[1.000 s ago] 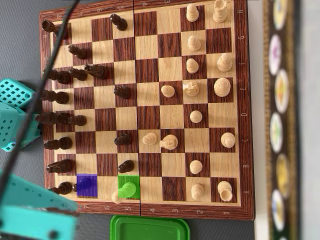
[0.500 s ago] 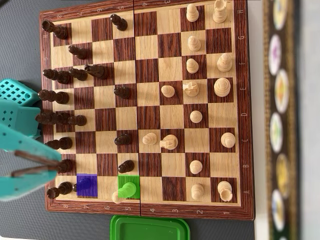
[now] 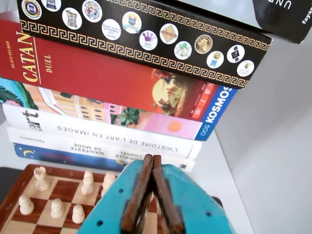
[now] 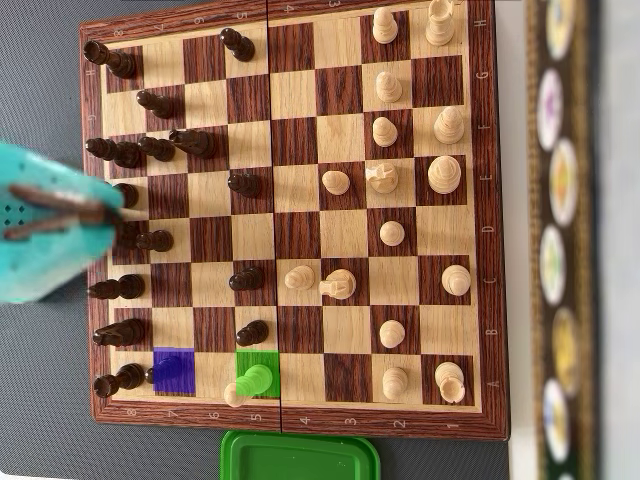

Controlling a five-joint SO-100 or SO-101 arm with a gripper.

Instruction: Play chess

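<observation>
In the overhead view the wooden chessboard carries dark pieces mostly on its left half and light pieces on its right. A green-tinted square holds a light pawn near the bottom edge. A blue-tinted square to its left holds a dark piece. My teal gripper hovers over the board's left edge, covering some dark pieces, its brown pads pressed together and holding nothing. In the wrist view the gripper is shut above the board and light pieces.
A green lidded container sits just below the board in the overhead view. A stack of books and game boxes stands past the light side of the board, seen as a strip at the right in the overhead view.
My gripper has moved up the overhead picture, from the lower left corner to the middle of the board's left edge. No chess piece has moved.
</observation>
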